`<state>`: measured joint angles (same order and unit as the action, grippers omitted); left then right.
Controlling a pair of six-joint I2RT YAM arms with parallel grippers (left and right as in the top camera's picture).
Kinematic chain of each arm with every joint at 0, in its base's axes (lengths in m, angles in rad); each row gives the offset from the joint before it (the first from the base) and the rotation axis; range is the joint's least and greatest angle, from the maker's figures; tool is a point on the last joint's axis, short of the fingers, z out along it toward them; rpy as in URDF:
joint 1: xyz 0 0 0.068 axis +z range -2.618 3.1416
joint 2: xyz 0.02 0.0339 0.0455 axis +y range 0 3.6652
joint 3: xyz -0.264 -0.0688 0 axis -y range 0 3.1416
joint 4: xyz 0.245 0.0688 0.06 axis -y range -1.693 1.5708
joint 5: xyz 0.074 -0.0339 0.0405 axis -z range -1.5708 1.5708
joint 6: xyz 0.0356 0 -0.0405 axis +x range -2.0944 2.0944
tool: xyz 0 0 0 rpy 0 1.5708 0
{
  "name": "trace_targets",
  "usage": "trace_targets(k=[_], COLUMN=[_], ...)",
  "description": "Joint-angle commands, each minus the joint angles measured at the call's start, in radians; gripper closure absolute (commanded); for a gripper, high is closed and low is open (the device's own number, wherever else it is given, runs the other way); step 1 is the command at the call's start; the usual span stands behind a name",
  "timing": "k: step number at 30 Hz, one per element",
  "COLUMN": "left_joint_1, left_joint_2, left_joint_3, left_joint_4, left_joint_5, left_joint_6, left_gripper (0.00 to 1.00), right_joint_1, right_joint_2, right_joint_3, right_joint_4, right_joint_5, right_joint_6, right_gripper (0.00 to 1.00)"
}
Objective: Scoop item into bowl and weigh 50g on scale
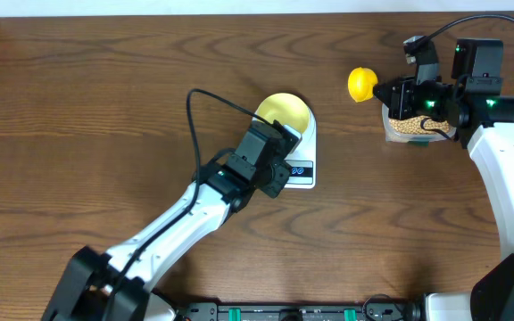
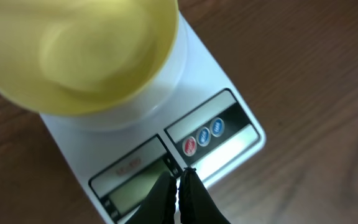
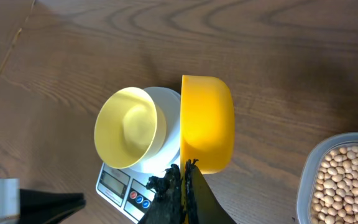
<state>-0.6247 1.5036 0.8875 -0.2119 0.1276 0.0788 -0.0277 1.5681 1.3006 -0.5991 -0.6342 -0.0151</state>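
The pale yellow bowl (image 1: 284, 111) (image 2: 86, 50) stands empty on the white scale (image 1: 307, 147) (image 2: 229, 134). My left gripper (image 1: 281, 178) (image 2: 179, 180) is shut with nothing in it. Its tips hang just over the scale's front panel, between the display and the round buttons (image 2: 204, 137). My right gripper (image 1: 384, 89) (image 3: 185, 171) is shut on the handle of a yellow scoop (image 1: 361, 84) (image 3: 207, 124), held above the table right of the bowl (image 3: 129, 127). The tan beans (image 1: 411, 127) (image 3: 347, 180) lie in a clear container under the right wrist.
The clear plastic container (image 1: 391, 134) (image 3: 306, 186) sits at the back right, partly covered by the right arm. A black cable (image 1: 205, 94) loops from the left arm beside the bowl. Bare brown wood surrounds the scale.
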Motion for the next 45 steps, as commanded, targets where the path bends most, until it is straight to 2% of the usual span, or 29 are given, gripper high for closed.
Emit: trace_targets(k=[1,6,11,19,45], left_joint_1=[-0.002,-0.002,-0.002,-0.005,-0.034], left_joint_2=[0.066,0.101,0.135,0.186,0.257], left_joint_3=[-0.011,-0.011,-0.011,-0.011,-0.011], left_joint_4=[0.037,0.08,0.1,0.118,0.188], left_joint_5=[-0.028,-0.027,0.016,0.021,0.017], left_joint_6=[0.054,0.061,0.151,0.2,0.197], left_gripper=[0.93,0.92,0.92,0.92,0.93], right_joint_1=[0.004,0.004,0.004,0.004,0.009], right_joint_2=[-0.018,-0.018,-0.018,-0.018,-0.018], right_joint_3=[0.02,0.02,0.02,0.02,0.02], right_joint_4=[0.0,0.0,0.0,-0.005,-0.012], right_joint_5=[0.003,0.008,0.019,0.027,0.034], right_joint_6=[-0.017,-0.017,-0.017,-0.017,-0.02], right_gripper=[0.99,0.99,0.99,0.99,0.99])
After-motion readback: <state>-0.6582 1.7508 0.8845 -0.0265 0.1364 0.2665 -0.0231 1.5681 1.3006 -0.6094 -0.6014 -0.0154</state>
